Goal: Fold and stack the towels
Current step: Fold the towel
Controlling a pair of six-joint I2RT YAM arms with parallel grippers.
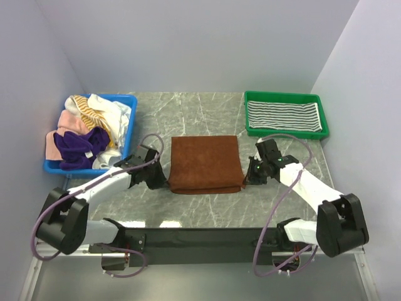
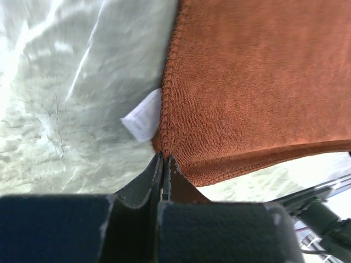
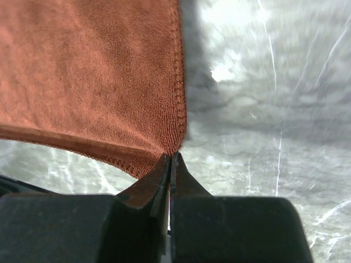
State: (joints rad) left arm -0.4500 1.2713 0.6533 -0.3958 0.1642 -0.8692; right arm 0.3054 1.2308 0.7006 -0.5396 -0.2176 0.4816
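With both jaws pinched shut on the near corners of the brown towel [image 1: 205,162], we should raise them together, level, and lay them squarely on its far edge.

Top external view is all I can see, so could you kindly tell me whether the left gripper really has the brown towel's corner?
Observer: Yes. In the left wrist view the left gripper is shut, with a corner of the brown towel pinched between its tips.
Operator: Thank you. Is the right side the same?
Observer: In the right wrist view the right gripper is shut on the towel's other near corner, right at the stitched hem.
Operator: Is there anything near the left fingers I should know of?
Observer: A small white label sticks out from the towel's edge just beyond them, over the table.
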